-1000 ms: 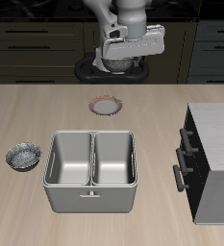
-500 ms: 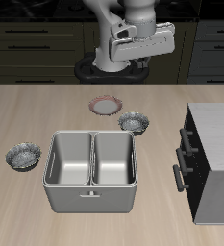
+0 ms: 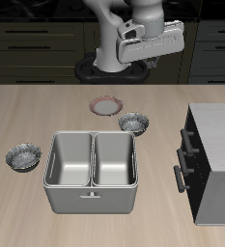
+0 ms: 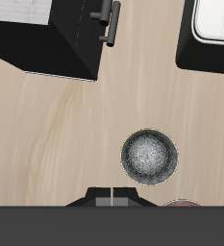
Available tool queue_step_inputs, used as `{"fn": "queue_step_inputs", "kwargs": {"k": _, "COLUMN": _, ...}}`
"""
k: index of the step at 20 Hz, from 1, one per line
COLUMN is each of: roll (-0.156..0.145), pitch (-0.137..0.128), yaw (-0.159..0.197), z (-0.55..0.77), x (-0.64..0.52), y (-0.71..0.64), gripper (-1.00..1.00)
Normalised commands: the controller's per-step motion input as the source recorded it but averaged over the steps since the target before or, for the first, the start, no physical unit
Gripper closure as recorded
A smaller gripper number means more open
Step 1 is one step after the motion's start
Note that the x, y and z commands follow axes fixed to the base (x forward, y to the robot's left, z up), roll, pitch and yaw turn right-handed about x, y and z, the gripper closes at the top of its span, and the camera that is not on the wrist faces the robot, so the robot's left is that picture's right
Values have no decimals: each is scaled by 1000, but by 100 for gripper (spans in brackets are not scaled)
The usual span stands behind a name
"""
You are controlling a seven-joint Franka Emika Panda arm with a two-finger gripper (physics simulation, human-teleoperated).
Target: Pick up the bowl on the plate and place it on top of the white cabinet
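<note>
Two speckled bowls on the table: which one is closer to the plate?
The bowl lying on the table just beside the plate, near the tray's back corner. The other bowl sits far off, beyond the tray's opposite side.

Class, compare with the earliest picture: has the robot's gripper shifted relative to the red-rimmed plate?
Yes. The gripper now hangs farther toward the white cabinet's side of the small red-rimmed plate than before.

Our arm [image 3: 119, 29] rises from its base [image 3: 106, 68] at the back of the worktop, wrist held high and tilted. The pincer [image 3: 154, 46] jaws stand closed; nothing shows between them.
</note>
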Motion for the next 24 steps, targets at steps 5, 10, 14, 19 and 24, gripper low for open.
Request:
{"fn": "queue_step_inputs", "kwargs": {"k": 5, "roll": 6, "pitch": -18, "yaw": 18, "z": 155, "x": 133, "y": 66, "gripper": 100}}
{"fn": "queue_step_inputs", "kwargs": {"k": 10, "roll": 5, "pitch": -17, "yaw": 9, "z": 175, "x": 132, "y": 93, "gripper": 100}}
{"fn": "queue_step_inputs", "kwargs": {"k": 14, "roll": 3, "pitch": -13, "yaw": 10, "z": 141, "x": 188, "y": 93, "gripper": 100}}
{"fn": "queue_step_inputs", "kwargs": {"k": 19, "roll": -13, "pitch": 9, "yaw": -1, "z": 144, "x": 251, "y": 49, "gripper": 100}}
{"fn": "queue_step_inputs", "kwargs": {"k": 24, "roll": -9, "pitch": -18, "yaw": 18, "z": 226, "x": 286, "y": 100, "gripper": 100}}
